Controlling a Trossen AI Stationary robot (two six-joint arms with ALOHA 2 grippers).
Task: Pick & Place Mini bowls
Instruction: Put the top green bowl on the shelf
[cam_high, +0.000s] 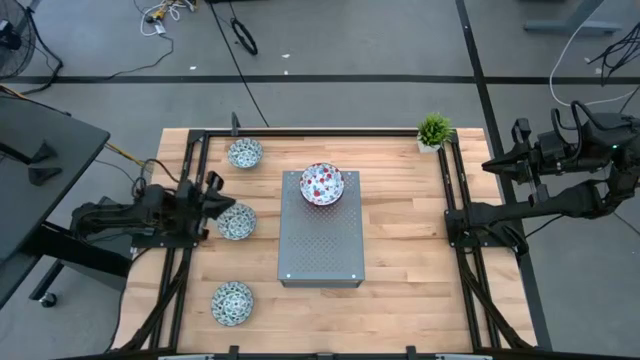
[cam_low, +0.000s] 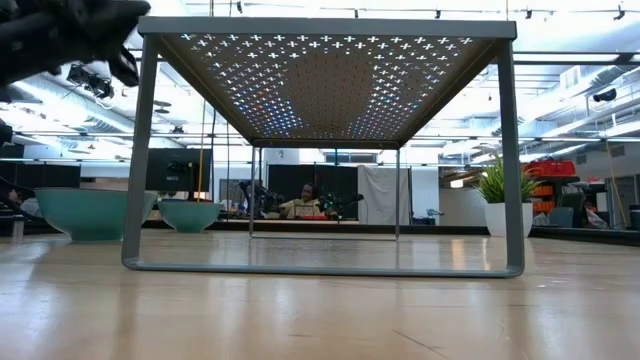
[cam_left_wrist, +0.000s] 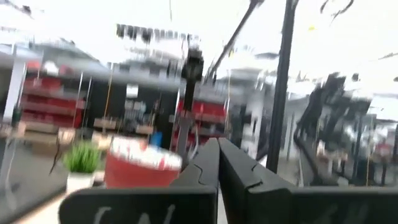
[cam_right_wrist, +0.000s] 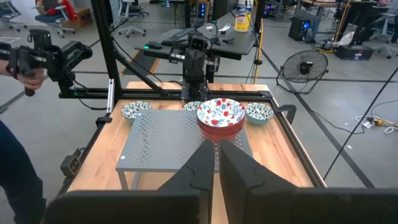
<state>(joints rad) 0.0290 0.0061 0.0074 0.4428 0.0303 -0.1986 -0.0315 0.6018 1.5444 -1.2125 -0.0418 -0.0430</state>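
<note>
High view shows you the left gripper (cam_high: 218, 196) closed and empty just beside the middle blue-green bowl (cam_high: 237, 221), raised and pointing slightly upward, red bowls (cam_high: 322, 184) stacked on the grey box (cam_high: 320, 245), right gripper (cam_high: 492, 165) parked off-table, nearly closed.

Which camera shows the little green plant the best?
The low view: the plant stands there whole, leaves and white pot, beside the grey box. The high view sees its leaves and part of its pot at the table's far corner. The left wrist view shows it blurred. The right wrist view misses it.
</note>
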